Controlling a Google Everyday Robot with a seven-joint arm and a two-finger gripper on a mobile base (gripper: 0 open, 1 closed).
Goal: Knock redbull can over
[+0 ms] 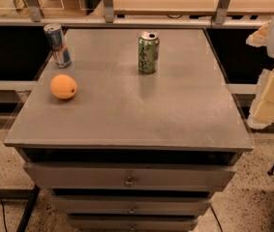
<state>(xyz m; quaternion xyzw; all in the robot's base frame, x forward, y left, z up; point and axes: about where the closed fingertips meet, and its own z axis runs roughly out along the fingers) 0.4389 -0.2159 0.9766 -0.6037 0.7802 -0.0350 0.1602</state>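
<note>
The redbull can (57,45) is slim, blue and silver with red marks. It stands upright at the far left corner of the grey cabinet top (141,110). My gripper (268,98) is a cream-coloured part at the right edge of the view. It hangs off the cabinet's right side, far from the can, and touches nothing on the top.
A wider green can (148,52) stands upright at the far middle of the top. An orange (63,86) lies in front of the redbull can. Drawers (129,176) sit below the top. A rail (127,21) runs behind the cabinet.
</note>
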